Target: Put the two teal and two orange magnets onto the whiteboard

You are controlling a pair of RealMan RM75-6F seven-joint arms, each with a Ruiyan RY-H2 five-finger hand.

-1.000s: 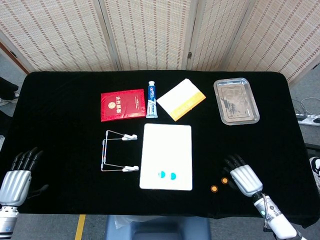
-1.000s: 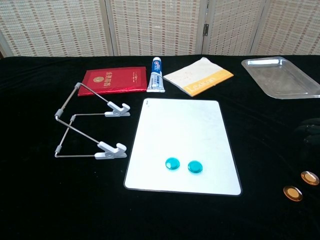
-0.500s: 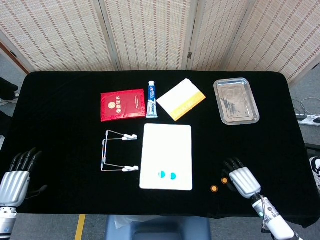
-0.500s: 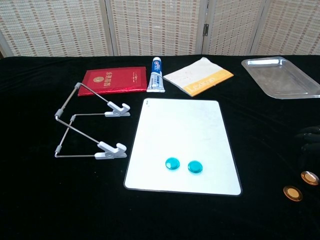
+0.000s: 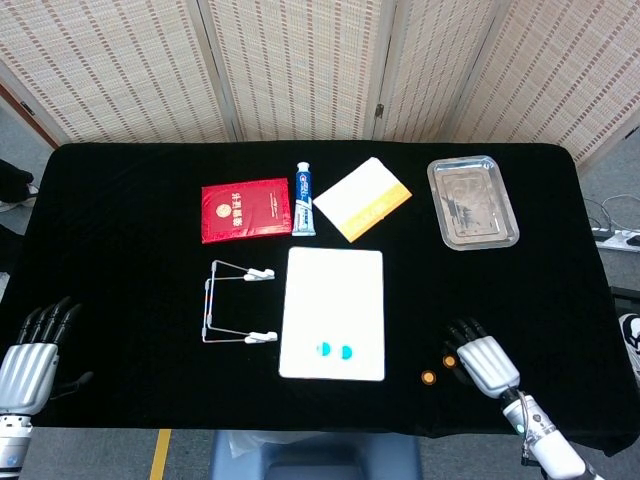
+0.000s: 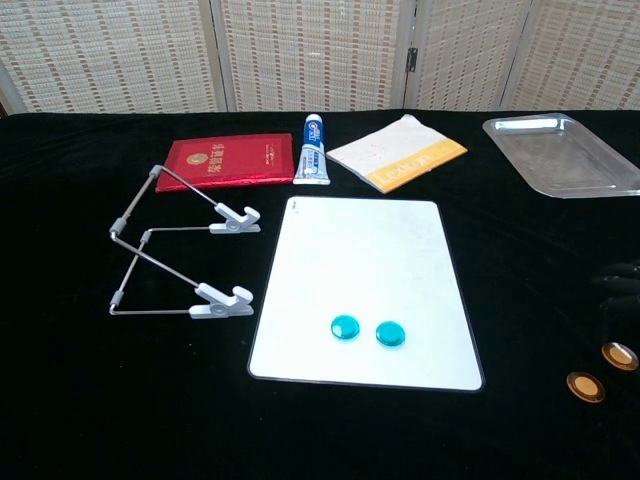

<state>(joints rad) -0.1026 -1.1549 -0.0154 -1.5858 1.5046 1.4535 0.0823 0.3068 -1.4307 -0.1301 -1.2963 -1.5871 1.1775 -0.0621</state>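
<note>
The whiteboard point(image 5: 333, 290) point(image 6: 363, 270) lies flat mid-table with two teal magnets point(image 5: 324, 349) point(image 5: 346, 351) point(image 6: 345, 326) point(image 6: 390, 334) side by side near its front edge. Two orange magnets point(image 5: 428, 377) point(image 5: 449, 361) point(image 6: 585, 386) point(image 6: 619, 355) rest on the black cloth right of the board. My right hand point(image 5: 481, 358) hovers just right of them, fingers apart, holding nothing; only its dark fingertips point(image 6: 622, 280) show in the chest view. My left hand point(image 5: 35, 345) sits at the front left edge, open and empty.
A wire clip stand point(image 5: 235, 300) lies left of the board. Behind it are a red booklet point(image 5: 245, 208), a toothpaste tube point(image 5: 303, 198) and a white-orange pad point(image 5: 362, 198). A metal tray point(image 5: 471, 200) stands at the back right.
My right hand has drawn back slightly toward the front edge. My left hand has also slipped a little lower. The magnets have not moved.
</note>
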